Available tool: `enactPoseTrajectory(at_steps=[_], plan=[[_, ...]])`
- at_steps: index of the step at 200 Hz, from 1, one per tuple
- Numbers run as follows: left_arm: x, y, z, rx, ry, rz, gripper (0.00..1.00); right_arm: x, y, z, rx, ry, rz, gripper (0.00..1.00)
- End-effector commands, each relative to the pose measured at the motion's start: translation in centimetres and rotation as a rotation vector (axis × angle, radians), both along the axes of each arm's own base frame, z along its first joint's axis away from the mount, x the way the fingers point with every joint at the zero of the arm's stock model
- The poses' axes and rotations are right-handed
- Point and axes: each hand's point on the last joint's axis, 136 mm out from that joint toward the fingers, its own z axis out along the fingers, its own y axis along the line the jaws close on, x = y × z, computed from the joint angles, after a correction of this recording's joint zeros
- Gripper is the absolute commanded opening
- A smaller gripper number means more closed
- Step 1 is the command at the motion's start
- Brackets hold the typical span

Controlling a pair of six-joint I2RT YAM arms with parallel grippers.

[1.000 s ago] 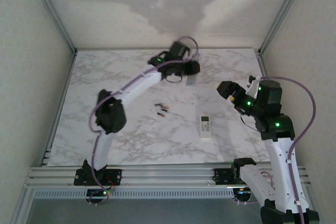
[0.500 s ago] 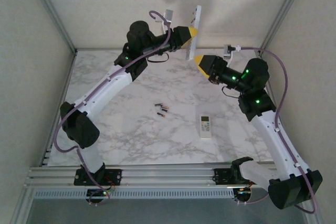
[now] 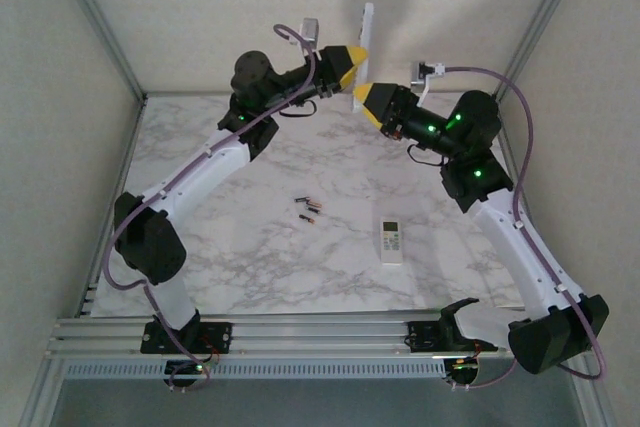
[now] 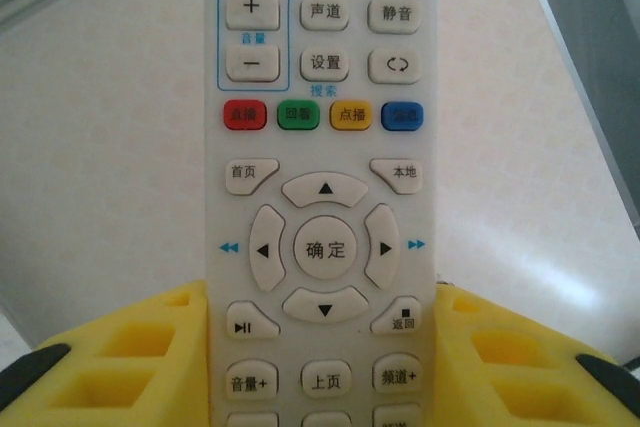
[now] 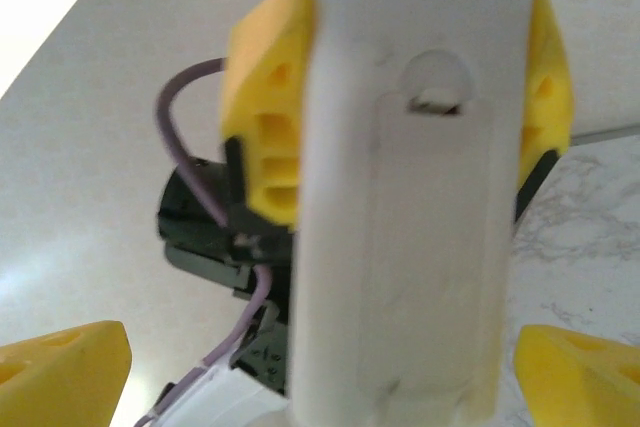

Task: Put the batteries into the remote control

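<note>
My left gripper [image 3: 354, 58] is shut on the long white remote control [image 3: 364, 35] and holds it upright in the air near the back wall. In the left wrist view the remote control's button face [image 4: 325, 197] sits between the yellow fingers [image 4: 130, 352]. My right gripper [image 3: 364, 99] is open just below and right of it. In the right wrist view its yellow fingertips [image 5: 60, 367] flank the remote control's back, with the battery cover [image 5: 430, 247] closed. The batteries [image 3: 308, 211], small dark cylinders, lie loose on the marble table.
A small white remote [image 3: 391, 240] lies on the table [image 3: 220, 247] to the right of the batteries. Metal frame posts [image 3: 100, 22] and white walls close in the sides and back. A rail [image 3: 320, 332] runs along the near edge.
The left arm has lifted the long remote higher near the back wall. The right arm has swung up and in, bringing its open gripper behind the remote.
</note>
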Motion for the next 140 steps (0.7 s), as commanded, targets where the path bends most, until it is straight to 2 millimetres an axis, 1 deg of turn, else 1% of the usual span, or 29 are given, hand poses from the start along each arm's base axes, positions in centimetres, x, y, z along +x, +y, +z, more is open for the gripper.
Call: enactPoseTrajectory(at_steps=[1, 14, 34, 47, 60, 73, 81, 86, 93, 98, 103, 108, 113, 123, 125, 127, 140], plan=[[-3.8, 0.8, 4.2, -0.068, -0.106, -0.062, 0.27, 0.6, 0.1, -0.1, -0.028, -0.006, -0.033, 0.98], [-3.8, 0.7, 4.3, -0.07, -0.108, -0.062, 0.27, 0.8, 0.4, -0.3, -0.024, 0.003, -0.021, 0.95], [-3.4, 0.5, 3.6, -0.061, -0.095, -0.059, 0.27, 0.8, 0.7, 0.3, 0.003, -0.008, 0.004, 0.79], [-3.3, 0.3, 3.1, -0.06, -0.084, -0.066, 0.27, 0.8, 0.8, 0.5, 0.007, -0.011, 0.007, 0.65], [-3.2, 0.3, 2.9, -0.057, -0.082, -0.063, 0.27, 0.8, 0.8, 0.8, 0.008, -0.02, 0.008, 0.56], [-3.1, 0.4, 2.8, -0.044, -0.091, -0.049, 0.3, 0.6, 0.9, 1.0, 0.005, -0.027, 0.013, 0.44], [-2.9, 0.4, 2.7, -0.029, -0.099, -0.035, 0.35, 0.6, 0.8, 0.9, -0.002, -0.027, 0.01, 0.37], [-2.8, 0.5, 2.8, -0.02, -0.11, -0.02, 0.41, 0.7, 0.8, 0.8, -0.009, -0.022, 0.005, 0.32], [-2.5, 0.7, 2.6, 0.004, -0.11, 0.009, 0.54, 0.7, 0.7, 0.5, -0.022, -0.011, -0.006, 0.28], [-2.2, 0.9, 2.6, 0.024, -0.117, 0.035, 0.67, 0.7, 0.6, 0.3, -0.034, -0.004, -0.014, 0.28], [-1.9, 1.2, 2.4, 0.053, -0.118, 0.067, 0.78, 0.7, 0.5, 0.0, -0.051, 0.0, -0.023, 0.28], [-1.4, 1.5, 2.0, 0.087, -0.113, 0.108, 0.86, 0.6, 0.4, -0.3, -0.071, -0.003, -0.033, 0.28], [-1.0, 2.0, 1.8, 0.129, -0.119, 0.154, 0.92, 0.6, 0.2, -0.8, -0.102, -0.005, -0.05, 0.27], [-0.3, 3.2, 1.3, 0.221, -0.13, 0.256, 0.99, 0.5, -0.3, -1.8, -0.186, -0.025, -0.095, 0.28], [-0.3, 3.5, 1.6, 0.233, -0.143, 0.276, 0.99, 0.4, -0.4, -2.2, -0.211, -0.03, -0.109, 0.28], [-0.1, 3.8, 1.3, 0.256, -0.133, 0.296, 0.99, 0.5, -0.5, -2.4, -0.233, -0.04, -0.124, 0.28], [0.5, 6.0, 0.9, 0.349, -0.119, 0.423, 0.99, 0.6, -1.5, -4.3, -0.416, -0.087, -0.218, 0.28]])
